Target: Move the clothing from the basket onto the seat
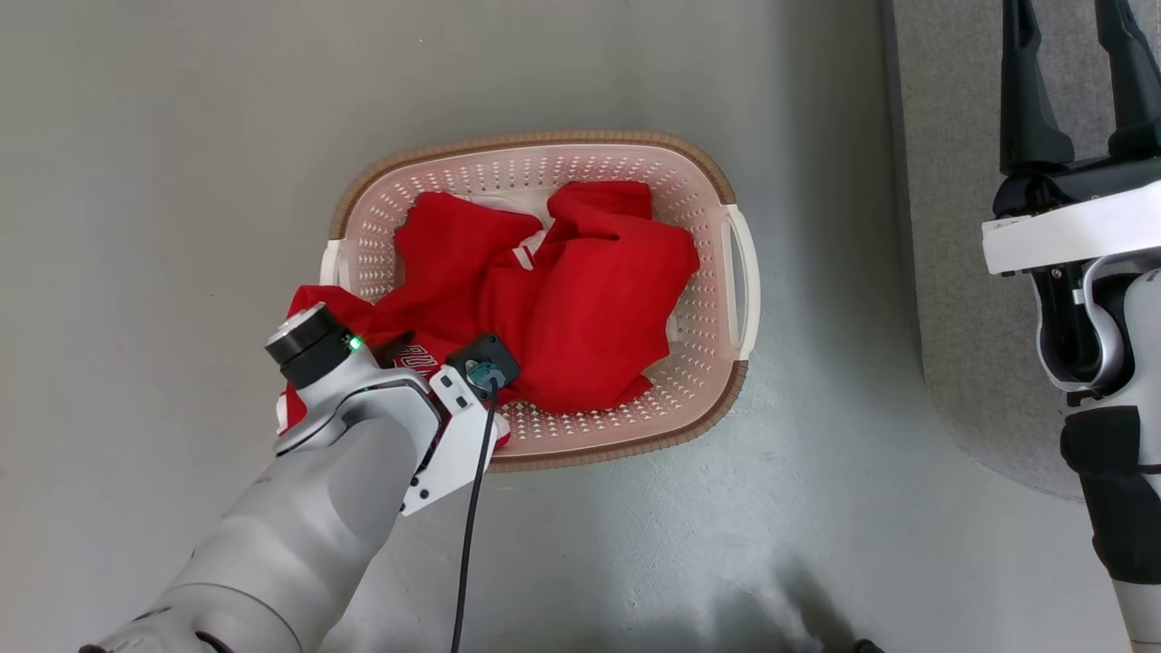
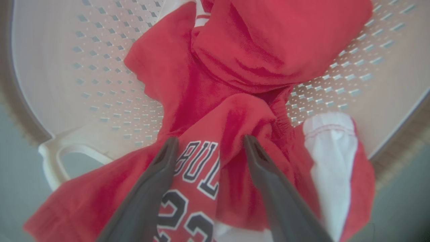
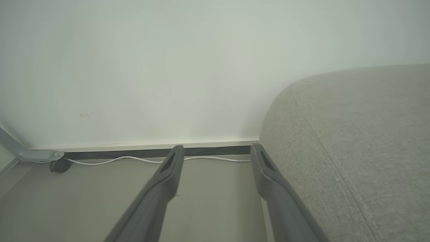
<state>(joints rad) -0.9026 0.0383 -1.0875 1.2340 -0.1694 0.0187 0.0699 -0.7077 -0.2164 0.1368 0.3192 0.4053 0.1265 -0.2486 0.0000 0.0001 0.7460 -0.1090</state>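
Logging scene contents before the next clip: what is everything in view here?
red sports clothing with white trim: one heap, apparently two pieces; in the basket, with the jersey marked 23 spilling over the rim by a side handle.
cream perforated plastic laundry basket with brown rim: one; on the grey floor.
light grey fabric sofa seat: one; to the robot's right of the basket.
thin white cable: one; along the foot of the pale wall.
small dark castor: one; on the floor by the wall.
left hand: dark fingers, open; astride a fold of the jersey.
right hand: dark fingers, open, empty; beside the seat.
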